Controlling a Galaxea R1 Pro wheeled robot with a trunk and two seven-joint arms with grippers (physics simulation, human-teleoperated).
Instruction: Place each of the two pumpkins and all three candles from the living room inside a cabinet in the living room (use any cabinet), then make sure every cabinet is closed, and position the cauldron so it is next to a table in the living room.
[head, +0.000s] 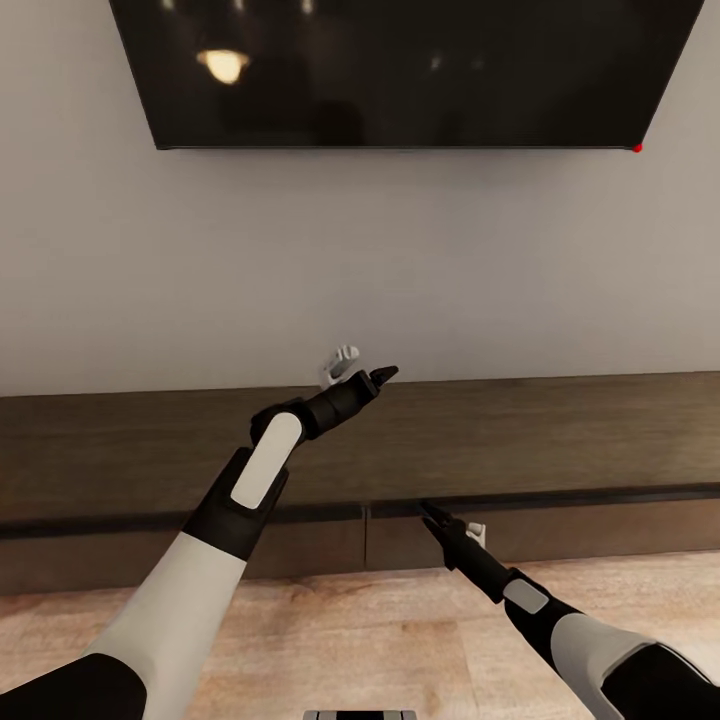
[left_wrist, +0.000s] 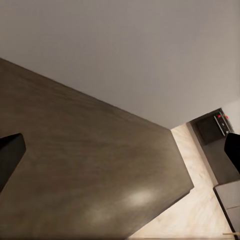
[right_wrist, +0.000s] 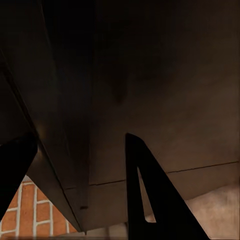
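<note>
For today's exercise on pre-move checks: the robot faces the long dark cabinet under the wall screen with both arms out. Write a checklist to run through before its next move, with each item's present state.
1. Cabinet within reach: ok, both arms extend to it.
2. Drawer fronts closed: ok in the head view, they look flush.
3. Left gripper free: ok, fingers apart in the left wrist view, nothing between them, above the cabinet top.
4. Right gripper placed at a drawer front: ok, its tip is near the upper edge of the front; contact cannot tell.
5. Right gripper empty: ok, fingers apart, nothing between them.
6. Pumpkins and candles stowed: cannot tell.
</note>
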